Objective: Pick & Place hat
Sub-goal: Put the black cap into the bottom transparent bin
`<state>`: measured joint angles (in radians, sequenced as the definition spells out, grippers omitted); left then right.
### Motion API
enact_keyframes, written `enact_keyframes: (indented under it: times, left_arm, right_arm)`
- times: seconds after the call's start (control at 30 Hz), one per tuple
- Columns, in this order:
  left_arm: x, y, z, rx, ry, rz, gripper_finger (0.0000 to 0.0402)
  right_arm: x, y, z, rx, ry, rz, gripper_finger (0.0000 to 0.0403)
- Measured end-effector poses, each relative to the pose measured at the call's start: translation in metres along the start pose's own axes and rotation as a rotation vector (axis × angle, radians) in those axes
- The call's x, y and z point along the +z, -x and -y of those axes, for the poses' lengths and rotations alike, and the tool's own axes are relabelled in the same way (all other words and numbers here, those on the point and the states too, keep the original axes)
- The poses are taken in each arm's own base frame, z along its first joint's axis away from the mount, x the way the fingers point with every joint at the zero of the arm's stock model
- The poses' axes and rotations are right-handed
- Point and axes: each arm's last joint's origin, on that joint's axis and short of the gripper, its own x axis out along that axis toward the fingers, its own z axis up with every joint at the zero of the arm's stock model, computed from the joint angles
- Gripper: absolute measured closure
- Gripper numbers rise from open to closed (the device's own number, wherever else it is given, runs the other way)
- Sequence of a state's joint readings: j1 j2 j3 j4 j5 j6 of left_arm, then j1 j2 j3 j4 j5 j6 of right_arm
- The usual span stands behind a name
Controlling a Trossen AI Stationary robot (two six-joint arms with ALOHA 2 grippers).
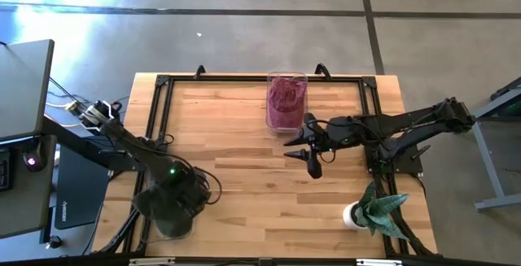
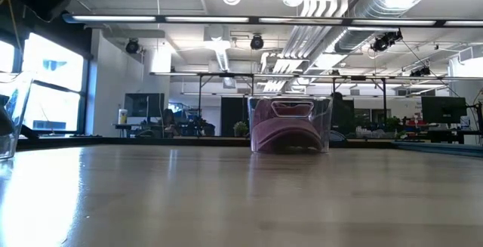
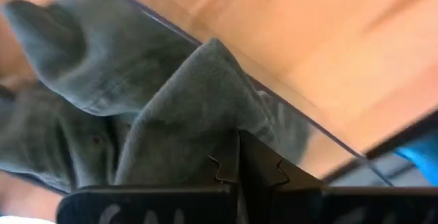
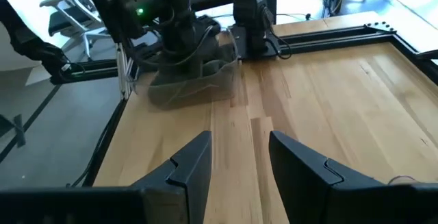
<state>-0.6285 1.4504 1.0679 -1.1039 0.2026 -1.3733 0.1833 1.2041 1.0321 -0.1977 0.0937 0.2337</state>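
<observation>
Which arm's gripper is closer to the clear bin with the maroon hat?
Right. The right gripper hangs just beside the bin near the table's far edge; the left gripper is at the near left corner.

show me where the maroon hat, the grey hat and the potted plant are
maroon hat [image 1: 284, 97], high view, on its crown inside the clear bin.
grey hat [image 3: 178, 107], left wrist view, on the raised fold of fabric.
potted plant [image 1: 381, 207], high view, on its leaves.

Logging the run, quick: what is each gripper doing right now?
Left gripper: shut on the grey hat inside its clear bin.
Right gripper: open, holding nothing, hovering over the table.
</observation>
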Motion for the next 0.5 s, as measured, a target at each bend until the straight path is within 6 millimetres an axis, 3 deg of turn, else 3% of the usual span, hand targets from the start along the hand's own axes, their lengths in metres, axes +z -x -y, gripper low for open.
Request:
enact_keyframes:
  times: [0.23, 0.4, 0.5]
  left_arm:
    - [0.011, -0.009, -0.009, 0.113, 0.026, 0.118, 0.0397]
    - [0.026, -0.020, -0.015, 0.076, 0.033, 0.095, 0.0397]
    - [0.033, -0.014, -0.013, 0.028, 0.035, 0.088, 0.0397]
  right_arm:
    - [0.000, 0.000, 0.000, -0.005, 0.008, 0.000, 0.0261]
    - [0.000, 0.000, 0.000, -0.007, 0.008, 0.000, 0.0261]
    - [0.000, 0.000, 0.000, -0.009, 0.004, 0.002, 0.0261]
